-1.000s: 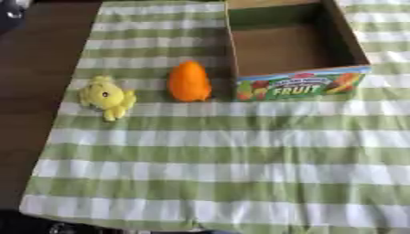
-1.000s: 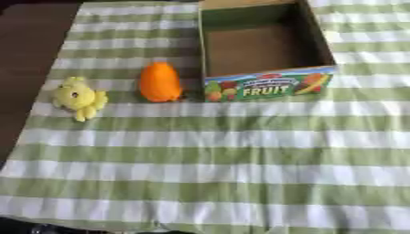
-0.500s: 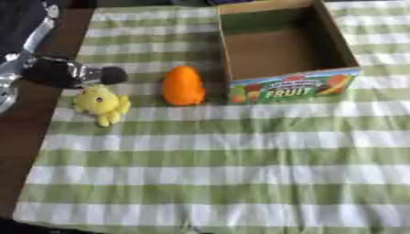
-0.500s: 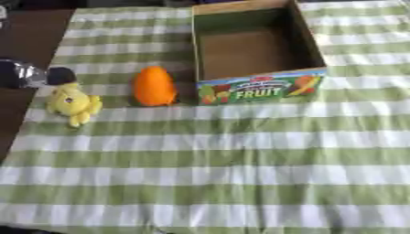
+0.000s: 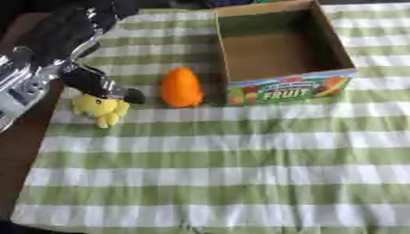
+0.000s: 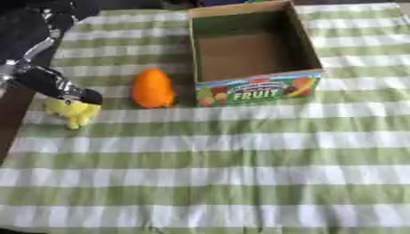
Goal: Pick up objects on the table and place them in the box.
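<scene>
Left eye view: left robot hand [image 5: 100, 82], absent a second ago, now reaches in from ten o'clock over the yellow plush toy [image 5: 99, 109], grip open, beginning the first pick; orange fruit [image 5: 182, 87] and empty box [image 5: 276, 45] lie at three o'clock.

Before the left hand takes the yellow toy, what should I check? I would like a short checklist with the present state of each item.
1. Left hand is over the yellow toy: ok, its dark fingers reach above the toy's top edge.
2. Fingers closed round the toy: not yet; the hand is open.
3. Orange object is apart from the toy: ok, a strip of cloth shows between them.
4. Box is open and upright: ok, and nothing shows inside it.
5. Path from toy to box: not ok, the orange object stands between them, so lifting over it seems wise.
6. Right hand: not in view.
</scene>
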`<state>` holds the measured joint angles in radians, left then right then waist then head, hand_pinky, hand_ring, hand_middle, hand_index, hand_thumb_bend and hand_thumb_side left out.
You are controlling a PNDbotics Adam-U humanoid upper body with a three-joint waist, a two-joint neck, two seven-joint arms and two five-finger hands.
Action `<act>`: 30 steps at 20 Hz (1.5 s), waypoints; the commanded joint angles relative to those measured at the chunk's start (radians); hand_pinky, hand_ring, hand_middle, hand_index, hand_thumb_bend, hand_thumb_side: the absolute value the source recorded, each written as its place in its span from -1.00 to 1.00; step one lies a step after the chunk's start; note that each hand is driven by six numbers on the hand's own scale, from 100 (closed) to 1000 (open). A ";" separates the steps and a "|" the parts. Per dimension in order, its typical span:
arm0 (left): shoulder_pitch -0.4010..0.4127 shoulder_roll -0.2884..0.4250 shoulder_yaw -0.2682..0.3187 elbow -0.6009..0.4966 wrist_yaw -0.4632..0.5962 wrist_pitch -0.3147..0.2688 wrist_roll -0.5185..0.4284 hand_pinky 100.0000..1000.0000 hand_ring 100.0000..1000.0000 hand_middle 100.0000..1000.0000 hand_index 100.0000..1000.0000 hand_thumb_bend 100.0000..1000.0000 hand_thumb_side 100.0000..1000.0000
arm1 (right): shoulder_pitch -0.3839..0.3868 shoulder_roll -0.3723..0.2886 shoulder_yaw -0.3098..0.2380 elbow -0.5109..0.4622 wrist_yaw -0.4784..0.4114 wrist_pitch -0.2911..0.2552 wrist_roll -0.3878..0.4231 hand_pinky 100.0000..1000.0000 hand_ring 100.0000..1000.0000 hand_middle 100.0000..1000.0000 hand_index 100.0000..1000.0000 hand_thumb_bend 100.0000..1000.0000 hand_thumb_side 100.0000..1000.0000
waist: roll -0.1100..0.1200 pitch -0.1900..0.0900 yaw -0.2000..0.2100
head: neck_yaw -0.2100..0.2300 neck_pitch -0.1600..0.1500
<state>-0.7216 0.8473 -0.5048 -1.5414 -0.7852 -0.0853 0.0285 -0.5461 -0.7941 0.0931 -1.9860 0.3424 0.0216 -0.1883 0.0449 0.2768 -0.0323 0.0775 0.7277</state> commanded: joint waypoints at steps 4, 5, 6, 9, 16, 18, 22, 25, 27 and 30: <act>-0.044 -0.007 0.144 -0.045 -0.043 -0.136 -0.573 0.57 0.86 0.85 0.99 0.66 0.59 | 0.000 -0.015 -0.007 -0.014 -0.004 0.004 0.007 0.41 0.70 0.57 0.71 -1.00 1.00 | -0.001 -0.024 0.012 | -0.007 -0.002; -0.044 -0.003 0.179 -0.088 -0.014 -0.123 -0.680 0.57 0.86 0.85 0.99 0.64 0.58 | 0.002 -0.015 -0.008 -0.014 -0.004 0.004 0.007 0.41 0.70 0.57 0.71 -1.00 1.00 | -0.001 -0.024 0.015 | -0.009 -0.002; -0.040 0.002 0.207 -0.126 0.013 -0.105 -0.760 0.56 0.86 0.85 0.99 0.64 0.57 | 0.004 -0.015 -0.007 -0.014 -0.003 0.004 0.007 0.41 0.70 0.57 0.71 -1.00 1.00 | 0.000 -0.024 0.016 | -0.010 -0.002; -0.021 0.023 0.254 -0.196 0.071 -0.061 -0.881 0.56 0.84 0.83 0.98 0.61 0.54 | 0.009 -0.016 -0.008 -0.014 -0.001 0.006 0.006 0.41 0.70 0.57 0.71 -1.00 1.00 | 0.000 -0.024 0.019 | -0.012 -0.001; 0.047 0.070 0.304 -0.244 0.131 -0.010 -0.935 0.54 0.84 0.83 0.98 0.59 0.51 | 0.017 -0.018 -0.010 -0.014 0.005 0.008 0.000 0.41 0.70 0.57 0.71 -1.00 1.00 | -0.002 -0.020 0.023 | -0.024 0.006; 0.065 0.080 0.309 -0.244 0.138 -0.004 -0.935 0.54 0.83 0.83 0.98 0.59 0.49 | 0.017 -0.017 -0.011 -0.014 0.005 0.008 -0.002 0.41 0.70 0.57 0.71 -1.00 1.00 | -0.003 -0.018 0.023 | -0.026 0.007; 0.094 0.086 0.304 -0.228 0.137 -0.001 -0.920 0.53 0.83 0.84 0.99 0.56 0.38 | 0.017 -0.013 -0.013 -0.014 0.007 0.010 -0.004 0.42 0.70 0.57 0.70 -1.00 1.00 | -0.007 -0.011 0.021 | -0.027 0.003; 0.106 0.088 0.295 -0.212 0.125 -0.009 -0.905 0.52 0.82 0.84 0.99 0.30 0.23 | 0.017 -0.013 -0.013 -0.014 0.008 0.010 -0.006 0.42 0.70 0.57 0.70 -1.00 1.00 | -0.010 -0.008 0.019 | -0.025 0.002; 0.112 0.089 0.291 -0.200 0.117 -0.015 -0.894 0.51 0.81 0.83 0.98 0.10 0.15 | 0.017 -0.012 -0.014 -0.014 0.008 0.011 -0.008 0.42 0.70 0.56 0.70 -1.00 1.00 | -0.011 -0.006 0.018 | -0.025 0.001; 0.118 0.086 0.286 -0.177 0.102 -0.019 -0.882 0.50 0.81 0.84 0.98 0.08 0.12 | 0.016 -0.011 -0.014 -0.014 0.007 0.010 -0.010 0.42 0.71 0.56 0.70 -1.00 1.00 | -0.011 -0.003 0.017 | -0.024 -0.001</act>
<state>-0.5962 0.8978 -0.2256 -1.7197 -0.6747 -0.1030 -0.8625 -0.5189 -0.7872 0.0926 -1.9860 0.3426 0.0322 -0.1922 0.0350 0.2906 -0.0141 0.0518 0.7297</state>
